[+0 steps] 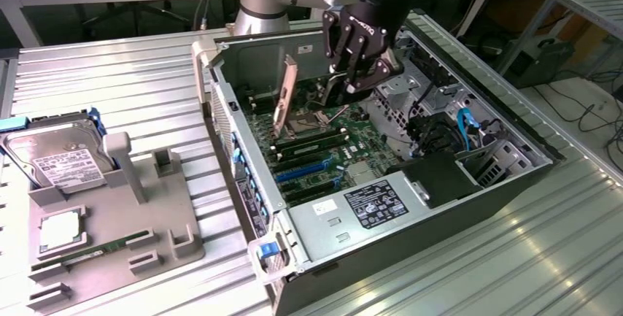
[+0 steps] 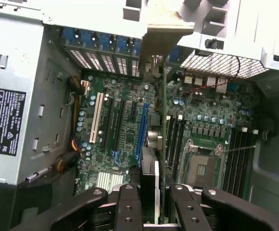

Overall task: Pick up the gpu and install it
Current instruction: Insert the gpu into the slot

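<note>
Fingers (image 2: 151, 204) clamp the gpu (image 2: 161, 120) edge-up — above the motherboard (image 2: 115, 125).

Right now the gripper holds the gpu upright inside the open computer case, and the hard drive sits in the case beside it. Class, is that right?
Not quite. The gripper does hold the gpu upright inside the computer case, but the hard drive is outside it, standing in the grey holder on the table at the exterior view's left. The exterior view shows this.
</note>
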